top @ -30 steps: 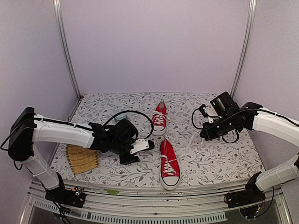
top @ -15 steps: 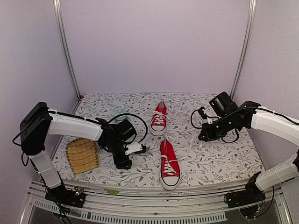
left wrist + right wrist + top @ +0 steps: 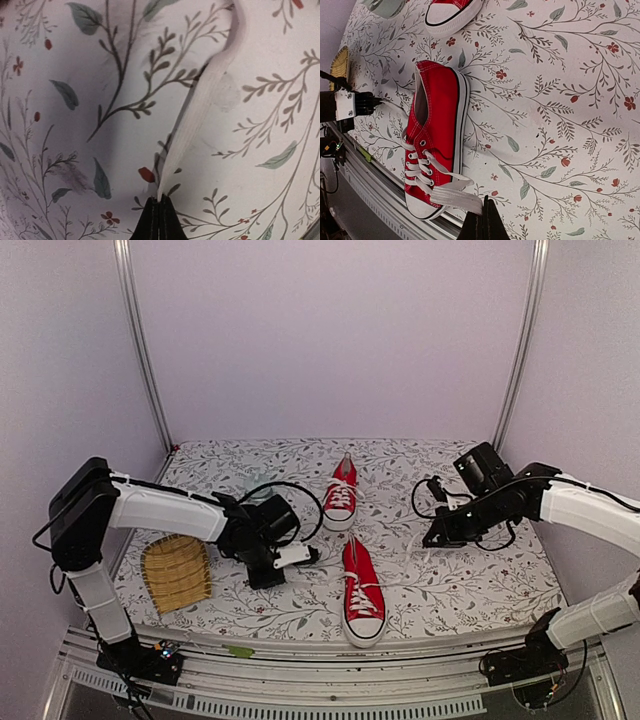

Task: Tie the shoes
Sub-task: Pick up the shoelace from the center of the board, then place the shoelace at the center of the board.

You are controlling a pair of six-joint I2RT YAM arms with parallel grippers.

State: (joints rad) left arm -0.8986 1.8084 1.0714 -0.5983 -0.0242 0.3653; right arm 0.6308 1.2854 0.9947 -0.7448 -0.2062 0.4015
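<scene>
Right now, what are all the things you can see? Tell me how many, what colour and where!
near sneaker: one, red with white toe cap, front middle of the table.
far sneaker: one, red and white, behind the first.
left lace end: one, white, pulled out to the left.
right lace end: one, white, pulled out to the right.
woven mat: one, tan, front left.
grey-green object: one, behind the left arm, too hidden to name.
tablecloth: one, white with leaf print.
left gripper: black, shut on the left lace end.
right gripper: black, shut on the right lace end.
</scene>
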